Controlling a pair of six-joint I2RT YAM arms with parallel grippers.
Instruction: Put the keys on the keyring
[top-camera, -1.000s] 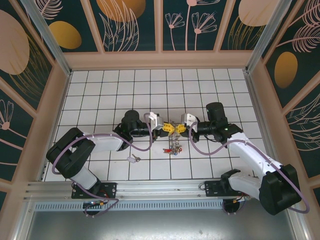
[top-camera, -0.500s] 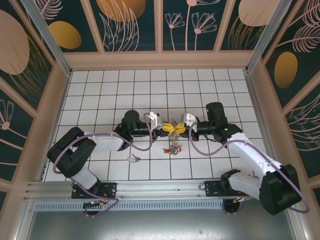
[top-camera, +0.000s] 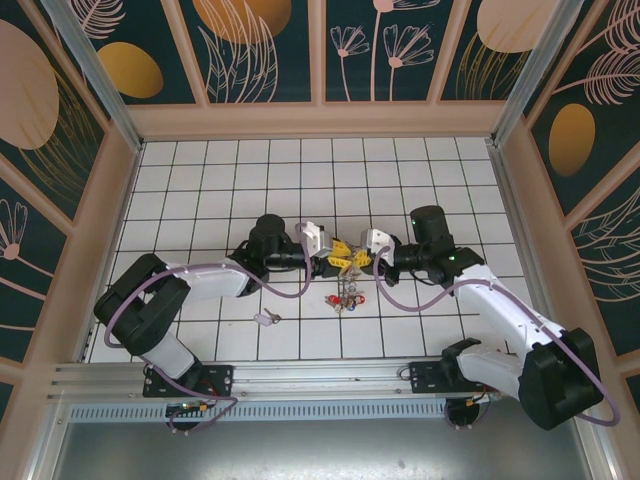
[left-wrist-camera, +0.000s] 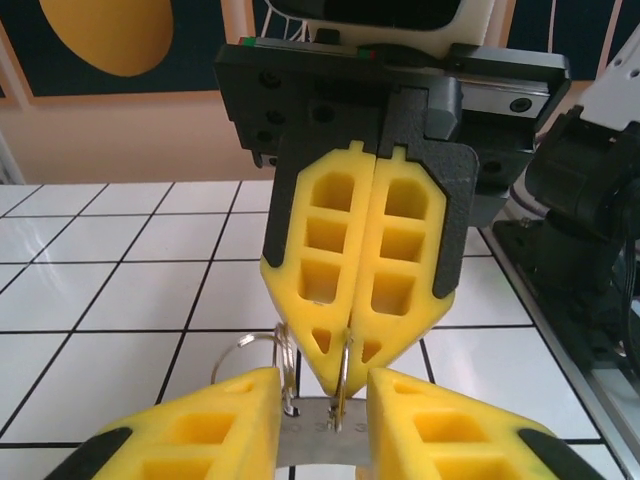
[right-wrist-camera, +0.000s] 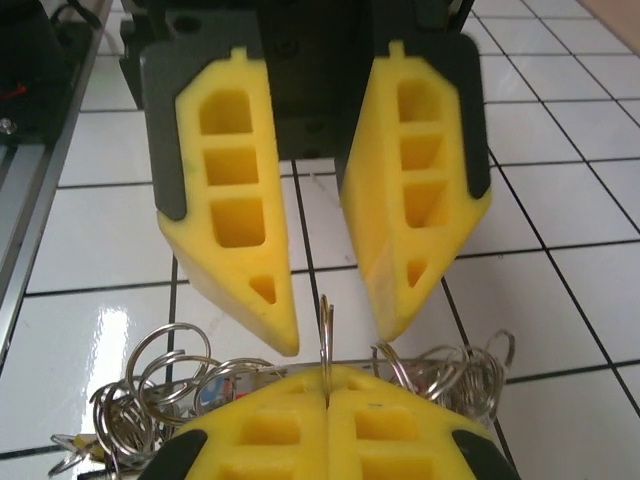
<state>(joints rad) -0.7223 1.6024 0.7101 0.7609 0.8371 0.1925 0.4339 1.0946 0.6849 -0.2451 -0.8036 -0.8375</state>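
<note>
From above, my left gripper (top-camera: 337, 254) and right gripper (top-camera: 358, 259) were tip to tip over the middle tiles (top-camera: 200, 190), the bunch of keys (top-camera: 345, 297) just near of them, one loose key (top-camera: 265, 319) further left. In the left wrist view my left fingers (left-wrist-camera: 215, 425) stood apart, a flat key blade (left-wrist-camera: 318, 438) between them. In the right wrist view my right fingers (right-wrist-camera: 270, 430) were clamped on the keyring (right-wrist-camera: 325, 325), edge-on between the left ones.

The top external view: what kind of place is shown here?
Most likely a purpose-built robot test enclosure, not a home: a white tiled floor, wall panels printed with flowers and leaves, and a left arm and right arm mounted by a metal rail at the near edge.
</note>
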